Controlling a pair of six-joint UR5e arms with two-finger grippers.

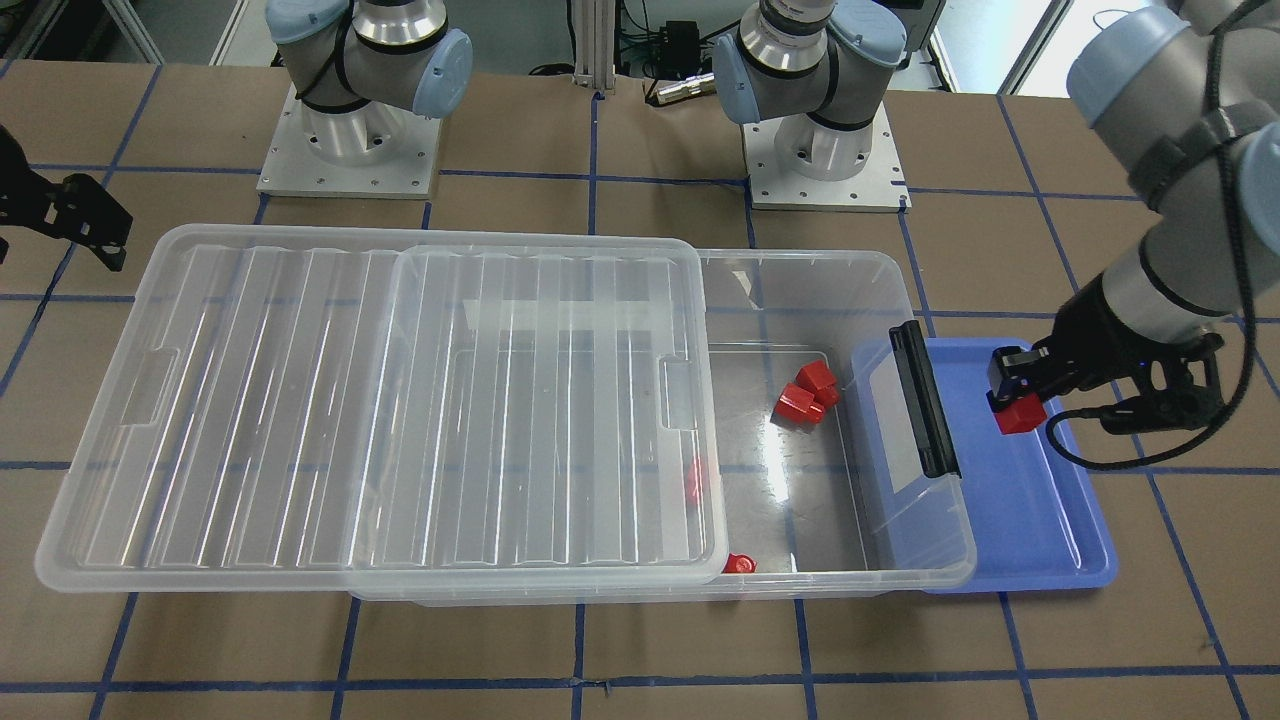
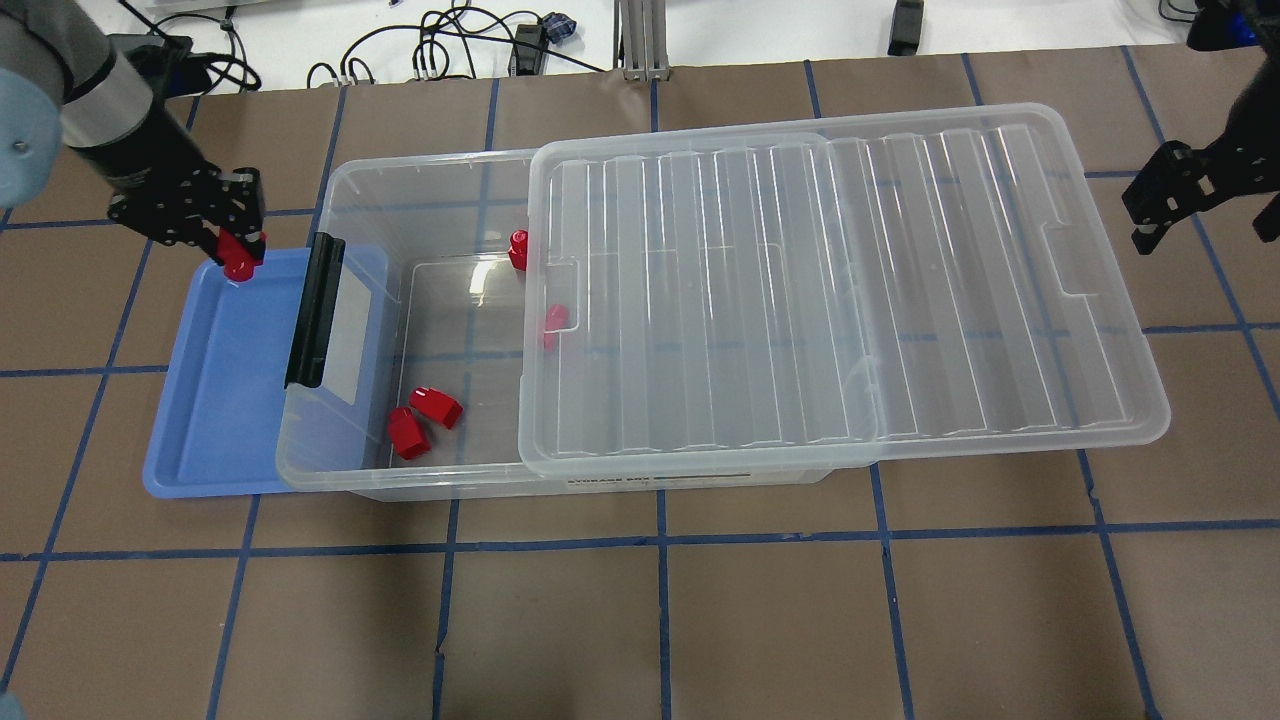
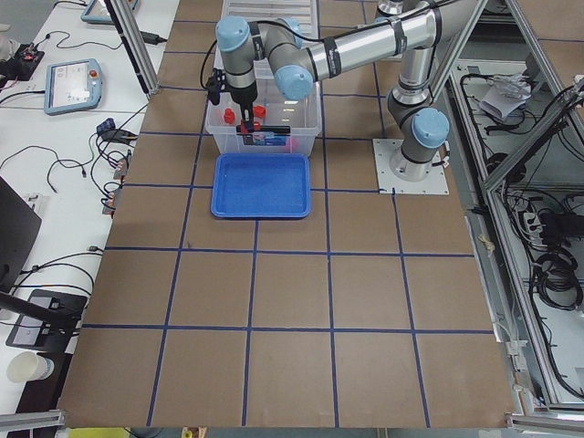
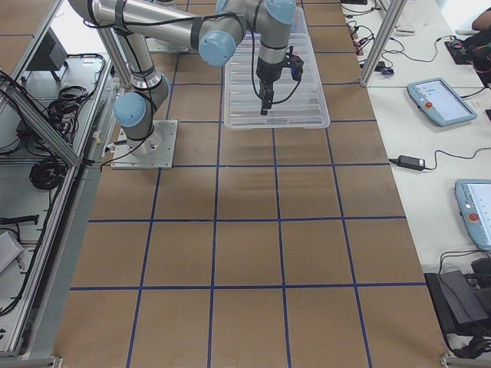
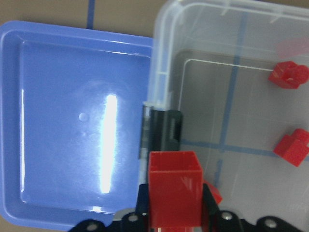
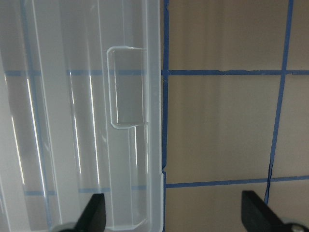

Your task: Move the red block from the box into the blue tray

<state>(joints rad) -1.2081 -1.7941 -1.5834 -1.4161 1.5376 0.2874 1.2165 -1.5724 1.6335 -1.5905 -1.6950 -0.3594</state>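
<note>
My left end effector (image 2: 236, 248) is clamped on the red block (image 2: 240, 264), held above the blue tray (image 2: 215, 400). Just beyond, the box (image 2: 470, 290), its lid (image 2: 850, 300) slid partway off, holds more red blocks (image 2: 424, 420). My right end effector (image 2: 1150, 215) hangs wide open with nothing in it.

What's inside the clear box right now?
Four red blocks: two together near the black latch, one against a long wall, one half under the lid edge. The lid covers the rest of the box, so that part is unclear.

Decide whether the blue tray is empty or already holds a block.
Empty: the blue tray shows a bare floor; the red block sits gripped in the left claw.
</note>
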